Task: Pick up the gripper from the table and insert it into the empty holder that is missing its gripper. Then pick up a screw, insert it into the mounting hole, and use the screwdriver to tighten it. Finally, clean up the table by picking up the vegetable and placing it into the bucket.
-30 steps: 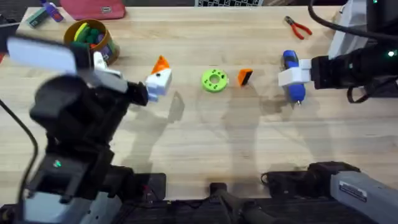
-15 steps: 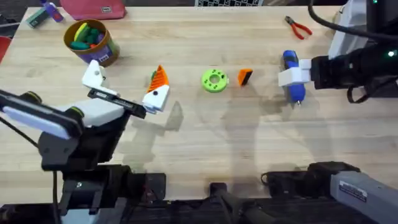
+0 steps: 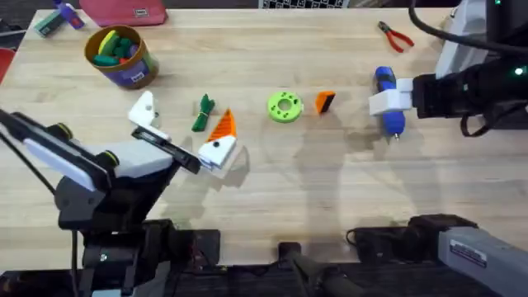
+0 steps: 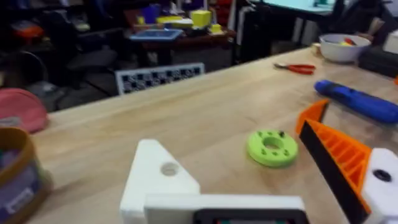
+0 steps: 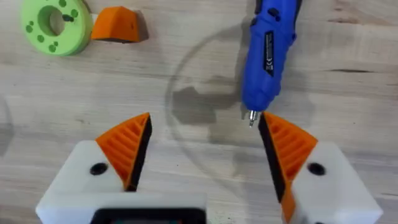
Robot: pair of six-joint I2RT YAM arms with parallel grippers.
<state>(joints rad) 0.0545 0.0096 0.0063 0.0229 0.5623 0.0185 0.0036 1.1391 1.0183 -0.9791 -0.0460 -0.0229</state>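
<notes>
Across the wooden table [image 3: 272, 190], two arms at work. At the near left, the left arm's gripper [image 3: 181, 128] reaching out over the boards with its fingers spread wide apart: one white finger, the holder [image 3: 143, 108], bare of any orange pad, the other finger [image 3: 219, 148] white with an orange wedge. From the left wrist, that bare white block [image 4: 160, 180] on one side and the orange ribbed pad [image 4: 339, 152] on the other. At the far right, the right gripper [image 5: 205, 155] hovering over the tip of the screwdriver [image 3: 388, 101], fingers spread, orange pads either side of the metal bit and not touching it. Blue screwdriver lying flat on the table, bit pointing toward the near edge. At the far left, the bucket [image 3: 124, 70], yellow-rimmed, purple-walled, with coloured toys inside. Near the middle, a bright green disc [image 3: 285, 106] with holes, and just right of it a small loose orange wedge resting on the wood. Left of the disc, the vegetable [image 3: 202, 115], slim and dark green, lying between the left arm's two fingers. At the far right edge, red-handled pliers [image 3: 396, 35].
</notes>
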